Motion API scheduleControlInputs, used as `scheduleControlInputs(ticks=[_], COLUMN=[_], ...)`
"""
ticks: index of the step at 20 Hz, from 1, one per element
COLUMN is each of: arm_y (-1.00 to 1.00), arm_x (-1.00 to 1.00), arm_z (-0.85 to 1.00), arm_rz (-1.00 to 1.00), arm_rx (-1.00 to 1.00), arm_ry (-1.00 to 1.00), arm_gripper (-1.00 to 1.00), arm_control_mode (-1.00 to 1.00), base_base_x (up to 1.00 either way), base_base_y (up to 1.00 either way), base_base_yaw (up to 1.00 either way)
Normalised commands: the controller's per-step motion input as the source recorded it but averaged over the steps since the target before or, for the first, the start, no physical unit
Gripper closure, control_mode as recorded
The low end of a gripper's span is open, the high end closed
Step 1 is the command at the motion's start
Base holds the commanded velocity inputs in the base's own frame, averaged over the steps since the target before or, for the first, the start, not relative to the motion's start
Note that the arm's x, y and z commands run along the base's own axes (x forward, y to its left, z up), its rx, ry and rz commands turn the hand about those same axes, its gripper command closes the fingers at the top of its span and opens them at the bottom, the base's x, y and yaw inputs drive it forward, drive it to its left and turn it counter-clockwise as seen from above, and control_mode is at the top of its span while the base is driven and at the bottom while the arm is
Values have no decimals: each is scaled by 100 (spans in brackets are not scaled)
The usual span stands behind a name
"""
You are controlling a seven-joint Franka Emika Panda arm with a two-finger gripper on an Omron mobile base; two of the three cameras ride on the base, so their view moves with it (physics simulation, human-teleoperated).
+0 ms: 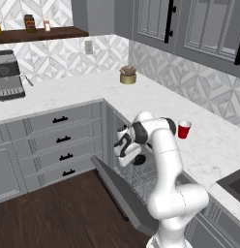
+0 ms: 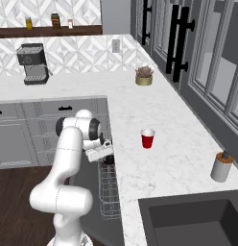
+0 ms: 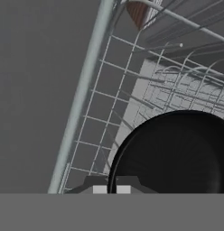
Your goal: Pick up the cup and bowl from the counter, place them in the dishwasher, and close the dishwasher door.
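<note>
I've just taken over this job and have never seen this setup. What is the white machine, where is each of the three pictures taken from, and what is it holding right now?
The white machine is a robot arm on a drivable base, in a rendered kitchen. Two pictures come from cameras on the base, behind the arm to its left and right; the third looks along the hand itself.

The hand is shut on the rim of the bowl, a glossy black dish, and holds it over the grey wire rack of the dishwasher. The dishwasher door hangs open, dropped down toward the floor.

On the counter the cup, red with a white rim, stands upright. Also there: a small potted plant near the corner, a coffee machine on the far run, a soap bottle, and a dark sink.
</note>
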Motion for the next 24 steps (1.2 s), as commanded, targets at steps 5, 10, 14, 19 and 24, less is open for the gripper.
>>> scheduleControlInputs(ticks=[5, 10, 14, 19, 24], arm_y=[3, 8, 40, 95, 63], arm_x=[0, 1, -11, -41, -19], arm_z=[-50, -53, -42, -73, -23], arm_rz=[10, 14, 11, 1, 0], arm_rx=[-3, -4, 5, 11, 7], arm_ry=[5, 3, -9, -8, -2], arm_gripper=[100, 100, 100, -100, -100], arm_control_mode=[-100, -100, -100, -100, -100], base_base_x=[0, 0, 0, 0, 0], base_base_y=[0, 0, 0, 0, 0], base_base_yaw=[0, 0, 0, 0, 0])
